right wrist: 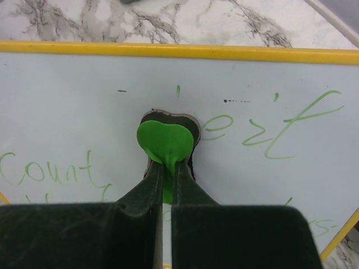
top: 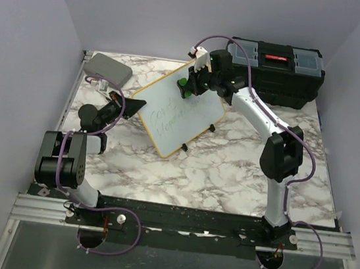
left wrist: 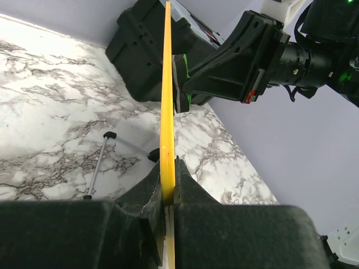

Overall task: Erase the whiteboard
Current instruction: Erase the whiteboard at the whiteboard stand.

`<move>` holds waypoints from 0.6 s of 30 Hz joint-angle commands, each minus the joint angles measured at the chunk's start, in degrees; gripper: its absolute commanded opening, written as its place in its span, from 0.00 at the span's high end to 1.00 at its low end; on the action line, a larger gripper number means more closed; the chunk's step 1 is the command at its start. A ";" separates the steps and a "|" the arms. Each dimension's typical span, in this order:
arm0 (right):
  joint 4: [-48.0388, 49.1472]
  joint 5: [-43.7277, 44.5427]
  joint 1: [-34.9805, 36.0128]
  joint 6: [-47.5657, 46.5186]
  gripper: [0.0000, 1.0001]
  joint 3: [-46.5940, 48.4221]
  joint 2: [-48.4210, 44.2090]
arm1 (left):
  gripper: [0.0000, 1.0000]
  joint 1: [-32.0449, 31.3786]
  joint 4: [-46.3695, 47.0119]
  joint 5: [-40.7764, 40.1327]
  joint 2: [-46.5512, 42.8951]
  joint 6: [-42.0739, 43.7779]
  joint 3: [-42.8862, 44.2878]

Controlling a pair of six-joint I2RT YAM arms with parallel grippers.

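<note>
- Top view: whiteboard [top: 178, 111] is propped at a tilt near the far edge of the worktop, mid-width. It sits between the grey case [top: 107, 68] at the far left corner and the black toolbox [top: 274, 71] at the far right corner. Left gripper [top: 129, 103] is on its left edge, right gripper [top: 187, 87] on its face.
- Left wrist: fingers [left wrist: 188, 193] are clamped on the yellow frame, with the board seen edge-on. It looks thin, light and stiff, and likely to skid under wiping, so the frame edge is the place to hold.
- Right wrist: jaws are pinched on the green eraser [right wrist: 165, 140], which is pressed to the slick face. Green writing shows on either side.
</note>
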 commanded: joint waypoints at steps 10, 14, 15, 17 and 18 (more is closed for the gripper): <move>-2.84 2.31 -0.88 1.15 0.99 4.91 3.14 | 1.00 -0.49 0.92 4.01 -0.90 1.88 0.09; -2.89 -3.96 -0.82 -1.24 0.99 1.25 1.33 | 1.00 -0.45 0.58 3.92 -1.05 2.22 -0.19; -3.00 -5.85 -0.82 -1.81 0.99 0.49 0.80 | 1.00 -0.53 0.59 3.87 -1.04 2.18 -0.19; -3.42 -8.38 -0.82 -2.58 0.99 -0.21 0.41 | 1.00 -0.58 0.66 3.63 -0.99 2.18 -0.32; -3.44 -8.66 -0.82 -2.62 0.99 -0.42 0.18 | 1.00 -0.62 0.73 3.65 -0.99 2.18 -0.32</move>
